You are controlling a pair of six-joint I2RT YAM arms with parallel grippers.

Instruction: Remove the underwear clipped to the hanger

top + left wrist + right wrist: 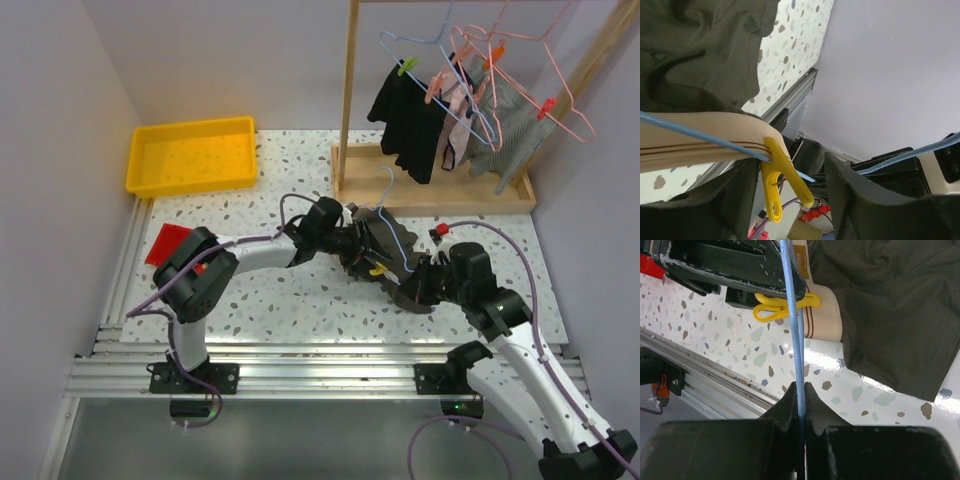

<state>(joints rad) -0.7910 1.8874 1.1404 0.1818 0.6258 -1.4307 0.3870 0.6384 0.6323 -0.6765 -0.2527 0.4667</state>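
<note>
Underwear is sitting mid-frame in the top view, bunched on the desk between the two arms. Its beige waistband is pinned to the blue hanger by a yellow clip. Right gripper is clamped tight on the hanger wire. Left gripper is spread apart, one finger on either side of that clip, lower middle of its wrist view.
</note>
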